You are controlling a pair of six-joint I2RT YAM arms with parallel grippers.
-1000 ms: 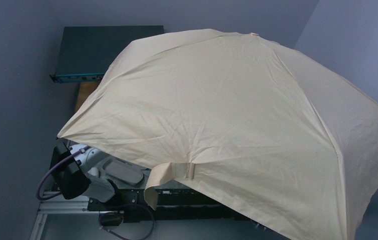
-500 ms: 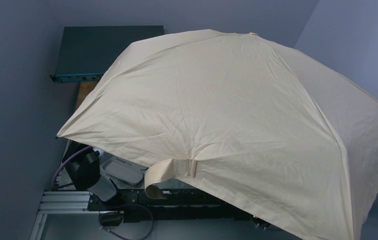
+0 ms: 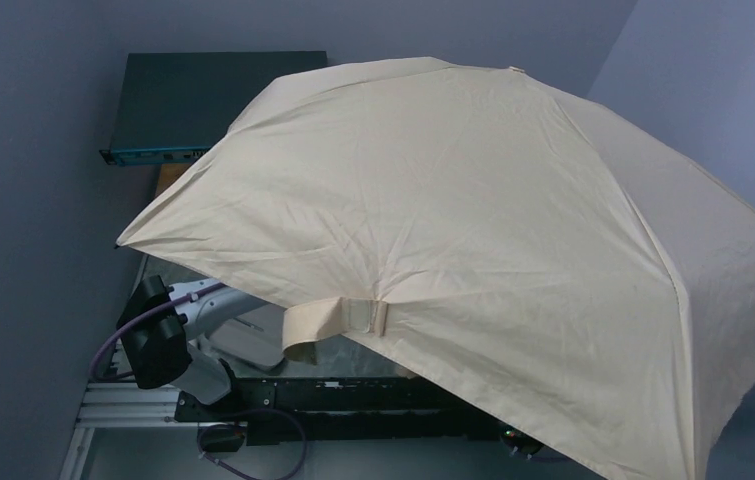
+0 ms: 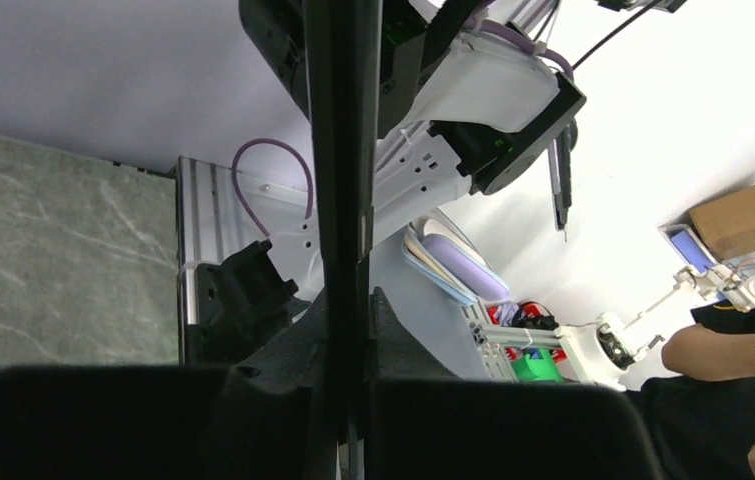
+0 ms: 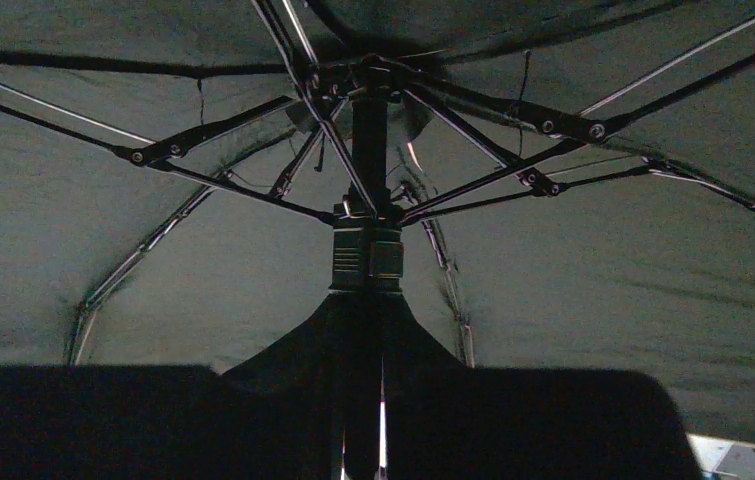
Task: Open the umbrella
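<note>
The umbrella stands open; its tan canopy (image 3: 473, 230) fills most of the top view, and its strap (image 3: 328, 322) hangs at the near edge. Both grippers are hidden under it there; only part of the left arm (image 3: 168, 340) shows. In the left wrist view my left gripper (image 4: 345, 300) is shut on the black shaft (image 4: 341, 150), which runs straight up between the fingers. In the right wrist view my right gripper (image 5: 365, 300) is shut on the shaft just below the runner (image 5: 367, 256), with the ribs (image 5: 213, 130) spread under the dark canopy (image 5: 603, 280).
A dark flat box (image 3: 193, 100) sits at the back left beside a wooden board (image 3: 168, 180). The aluminium frame (image 3: 113, 405) and a purple cable (image 3: 118, 335) lie at the near left. The grey marble table (image 4: 53, 260), a cardboard box (image 4: 748, 215) and a person's arm (image 4: 723, 345) show in the left wrist view.
The left arm has shifted at the canopy's near-left edge. The canopy has rocked a little and the strap's loose end has risen.
</note>
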